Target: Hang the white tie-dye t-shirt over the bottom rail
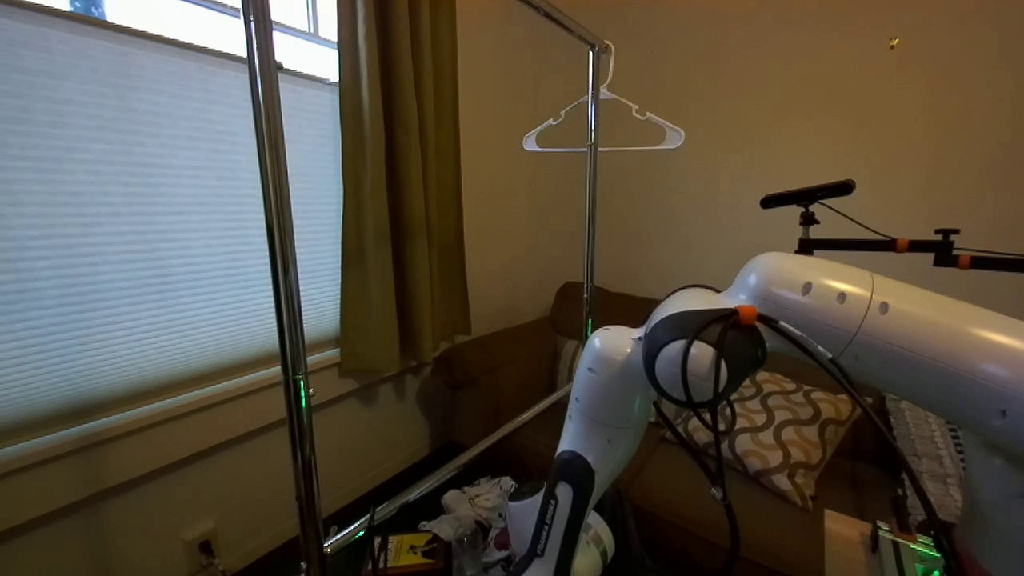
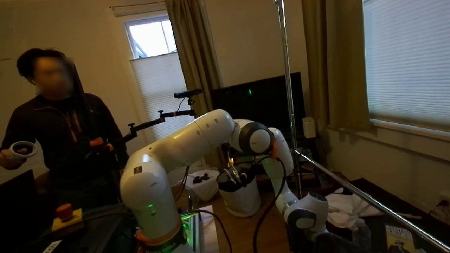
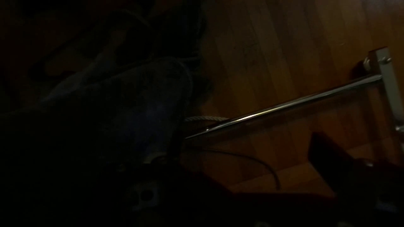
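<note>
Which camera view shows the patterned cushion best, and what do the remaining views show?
An exterior view: there the cushion shows its wavy print clearly, though the robot arm in front hides part of it. The remaining views show none of it.

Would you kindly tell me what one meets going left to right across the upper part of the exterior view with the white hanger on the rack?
Pale window blind → olive curtain → white hanger → black camera.

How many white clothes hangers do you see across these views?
1: the white hanger hangs at the end of the top rail, partly behind the chrome upright, in an exterior view. That rail runs out of frame, so others may be hidden.
</note>
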